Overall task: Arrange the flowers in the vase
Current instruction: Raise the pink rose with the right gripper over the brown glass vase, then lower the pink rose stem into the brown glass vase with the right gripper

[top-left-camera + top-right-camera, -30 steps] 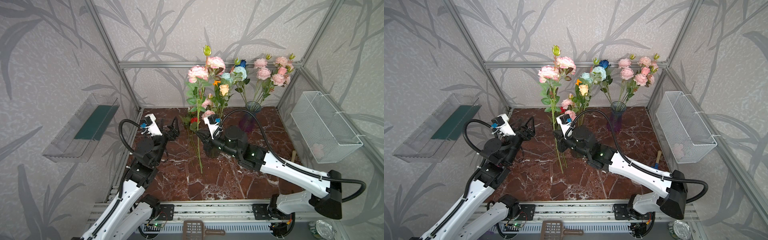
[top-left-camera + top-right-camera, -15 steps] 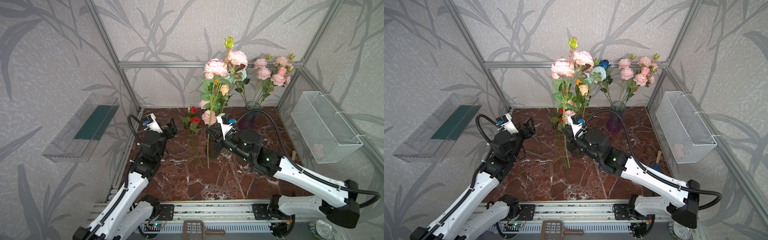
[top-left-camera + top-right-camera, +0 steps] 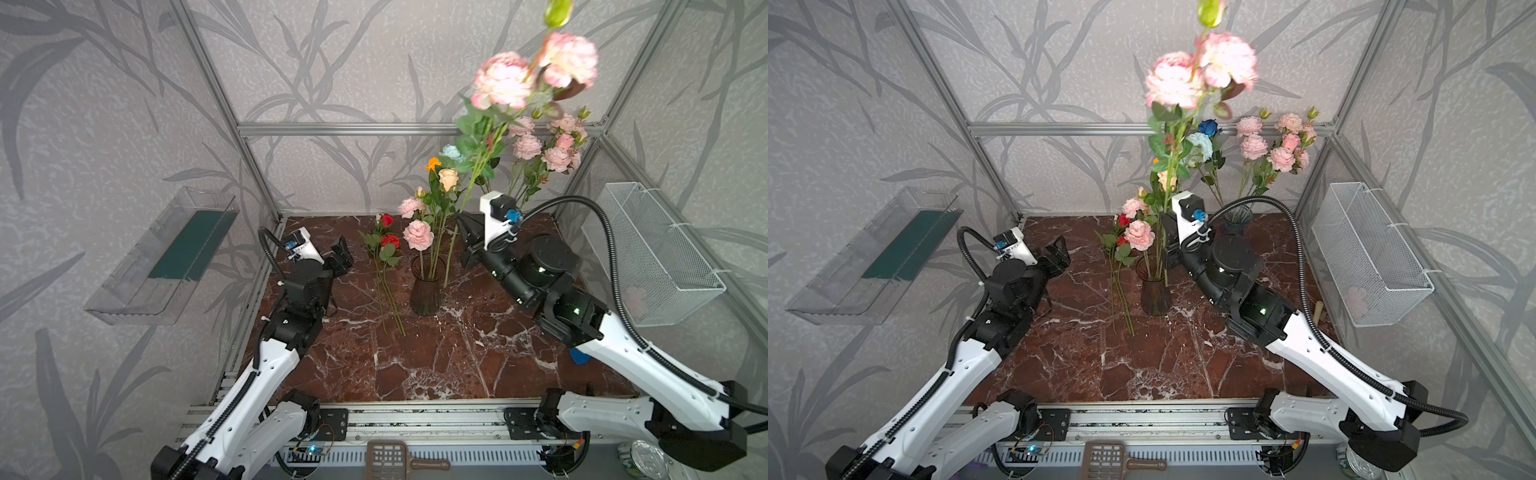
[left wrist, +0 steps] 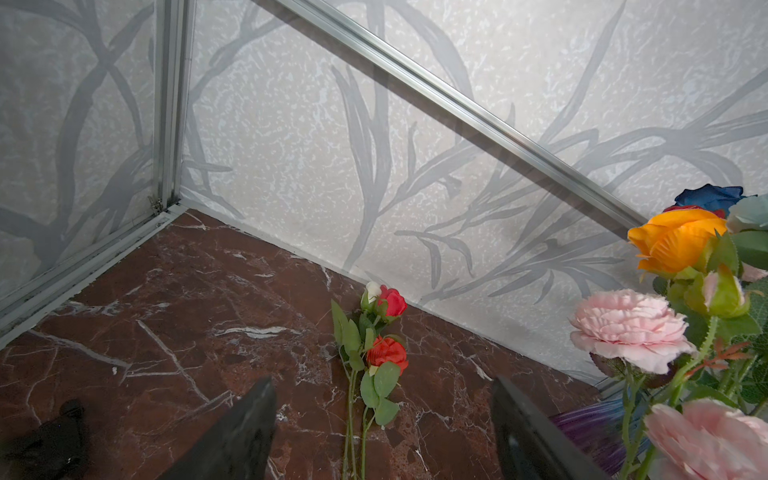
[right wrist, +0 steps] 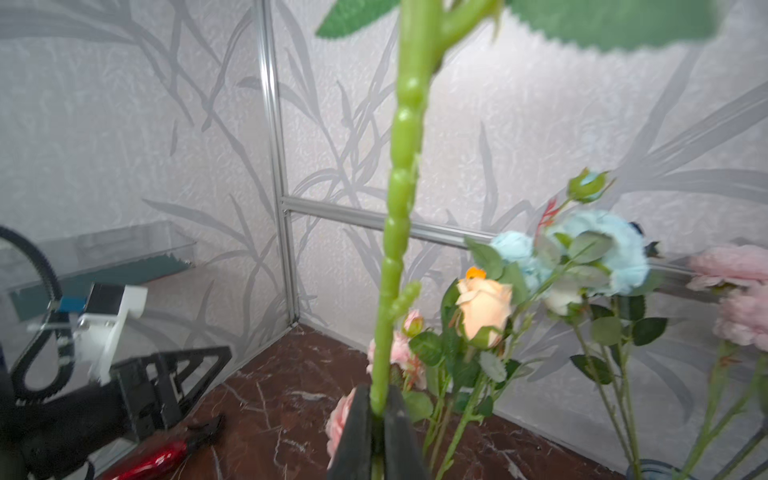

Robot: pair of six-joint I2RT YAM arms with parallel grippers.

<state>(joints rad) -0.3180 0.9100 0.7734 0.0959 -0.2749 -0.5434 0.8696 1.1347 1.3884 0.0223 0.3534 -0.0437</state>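
A dark ribbed vase stands mid-table holding pink, peach and orange flowers. My right gripper is shut on the green stem of a tall pink-bloomed flower, raised high; the stem's lower end hangs just right of the vase rim. Red roses lie flat on the table left of the vase. My left gripper stands open and empty, near the roses' blooms.
A second vase with pink and blue flowers stands at the back right. A wire basket hangs on the right wall, a clear tray on the left wall. Red-handled pliers lie near the left arm.
My right arm has carried the pink flower up and to the right, from over the red roses to the vase's right side. The left gripper has stayed open, nearly in place.
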